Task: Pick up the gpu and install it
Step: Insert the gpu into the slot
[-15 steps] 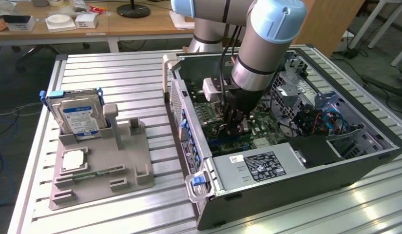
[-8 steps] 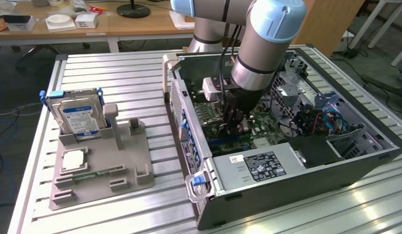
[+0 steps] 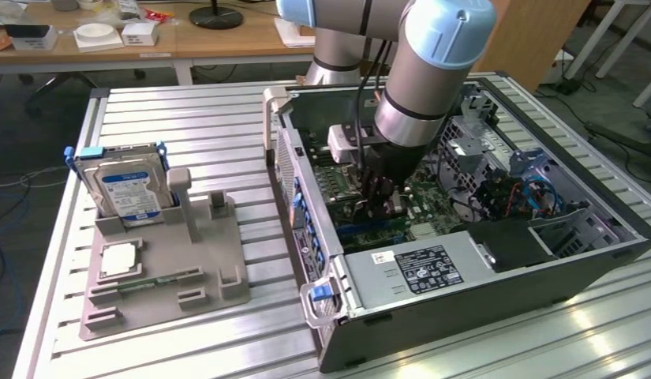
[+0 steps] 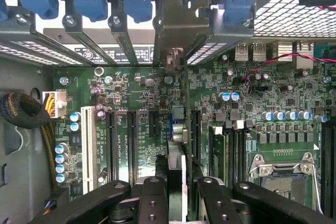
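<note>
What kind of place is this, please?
Probably a robotics lab or workshop: an open computer case lies on a slatted metal table, a hard drive stands in a fixture, and desks stand behind.

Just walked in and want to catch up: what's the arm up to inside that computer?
The arm's gripper is down inside the open computer case, shut on the gpu, which it holds edge-on over the motherboard, in line with the expansion slots. On the table, a hard drive stands in a grey holder.
</note>
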`<state>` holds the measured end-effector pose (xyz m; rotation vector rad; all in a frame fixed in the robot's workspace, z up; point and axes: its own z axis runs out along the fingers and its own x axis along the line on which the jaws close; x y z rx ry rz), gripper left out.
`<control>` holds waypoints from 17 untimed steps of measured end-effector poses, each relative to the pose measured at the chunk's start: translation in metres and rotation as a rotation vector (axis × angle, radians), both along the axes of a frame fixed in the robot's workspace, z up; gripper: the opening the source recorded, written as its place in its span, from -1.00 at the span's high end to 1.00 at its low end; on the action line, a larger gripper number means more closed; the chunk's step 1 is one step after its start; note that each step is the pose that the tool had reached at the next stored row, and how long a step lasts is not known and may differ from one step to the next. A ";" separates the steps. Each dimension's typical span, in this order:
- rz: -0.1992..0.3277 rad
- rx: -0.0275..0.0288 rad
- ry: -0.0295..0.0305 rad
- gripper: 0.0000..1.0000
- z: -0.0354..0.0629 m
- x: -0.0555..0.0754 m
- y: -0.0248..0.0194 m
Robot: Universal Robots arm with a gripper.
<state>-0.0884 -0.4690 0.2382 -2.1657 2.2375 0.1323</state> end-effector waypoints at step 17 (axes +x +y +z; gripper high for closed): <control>-0.012 -0.0003 -0.0001 0.47 -0.0037 0.000 -0.0001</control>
